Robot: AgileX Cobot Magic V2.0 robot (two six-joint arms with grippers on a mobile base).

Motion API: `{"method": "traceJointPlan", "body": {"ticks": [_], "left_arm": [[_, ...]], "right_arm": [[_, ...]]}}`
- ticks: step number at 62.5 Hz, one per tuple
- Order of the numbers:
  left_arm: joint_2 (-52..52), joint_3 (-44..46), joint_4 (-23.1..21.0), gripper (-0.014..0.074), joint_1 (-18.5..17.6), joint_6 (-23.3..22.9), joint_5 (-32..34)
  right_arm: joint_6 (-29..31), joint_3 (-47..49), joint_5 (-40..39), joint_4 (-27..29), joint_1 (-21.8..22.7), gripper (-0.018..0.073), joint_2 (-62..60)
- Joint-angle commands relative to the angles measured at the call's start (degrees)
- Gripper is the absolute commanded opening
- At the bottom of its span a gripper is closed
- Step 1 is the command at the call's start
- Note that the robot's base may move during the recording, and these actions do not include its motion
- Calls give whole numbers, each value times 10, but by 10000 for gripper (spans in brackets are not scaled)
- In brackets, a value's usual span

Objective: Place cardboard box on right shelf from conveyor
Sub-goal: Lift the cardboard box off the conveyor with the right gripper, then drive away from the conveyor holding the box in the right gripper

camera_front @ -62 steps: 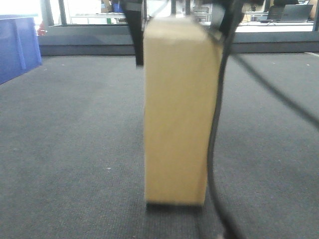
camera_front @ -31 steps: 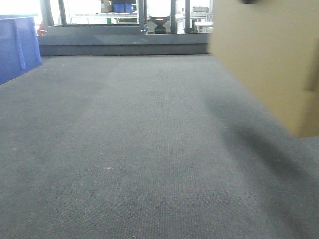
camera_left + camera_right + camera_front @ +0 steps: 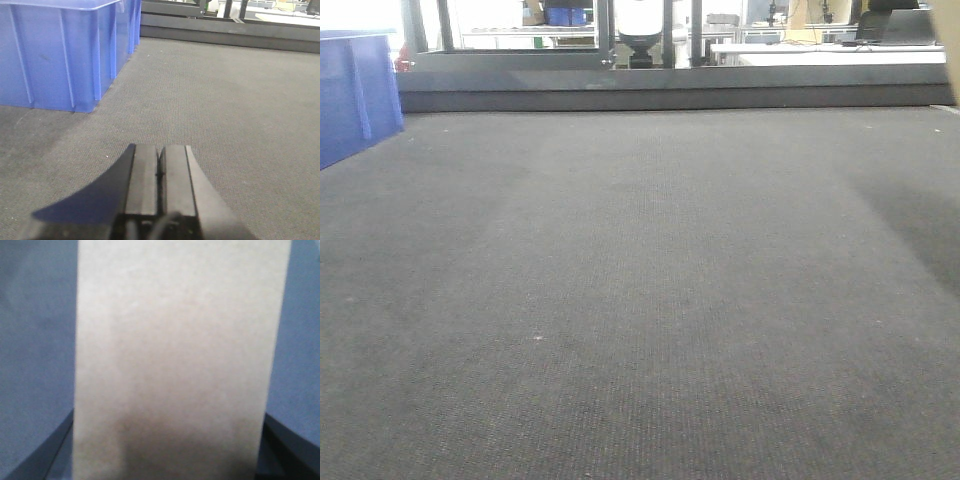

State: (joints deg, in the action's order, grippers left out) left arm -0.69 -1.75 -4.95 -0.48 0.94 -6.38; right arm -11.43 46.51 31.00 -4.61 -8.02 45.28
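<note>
The tan cardboard box [image 3: 175, 350] fills most of the right wrist view, blurred and close. My right gripper [image 3: 170, 445] is shut on it, with its dark fingers [image 3: 50, 452] showing at both lower edges of the box. In the front view only a tan sliver of the box [image 3: 952, 18] shows at the top right corner. The dark grey conveyor [image 3: 640, 300] lies bare below. My left gripper [image 3: 160, 156] is shut with nothing in it, low over the conveyor [image 3: 240, 100]. The right shelf is out of view.
A blue plastic bin [image 3: 60, 50] stands on the belt to the left of my left gripper, and its corner also shows in the front view [image 3: 355, 90]. A dark raised rail [image 3: 670, 92] borders the belt's far edge, with tables and frames behind it.
The box, standing mid-belt two seconds ago, was lifted and carried up and to the right, almost out of the front view. The dark arm parts and cable beside it left with it.
</note>
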Motion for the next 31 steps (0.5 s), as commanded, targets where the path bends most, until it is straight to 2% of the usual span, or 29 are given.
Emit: {"method": "traceJointPlan", "body": {"ticks": [1, 9, 22, 31], "left_arm": [[-6, 2, -3, -119, -2, -3, 48], [-6, 2, -3, -119, -2, -3, 48], [-6, 2, -3, -119, -2, -3, 48], [-6, 2, -3, -119, -2, -3, 48]], "right_arm": [[9, -21, -84, -3, 5, 361, -60], [9, -63, -85, -13, 5, 361, -143], [9, -96, -84, -73, 4, 361, -253], [9, -99, -80, -79, 4, 361, -289]]}}
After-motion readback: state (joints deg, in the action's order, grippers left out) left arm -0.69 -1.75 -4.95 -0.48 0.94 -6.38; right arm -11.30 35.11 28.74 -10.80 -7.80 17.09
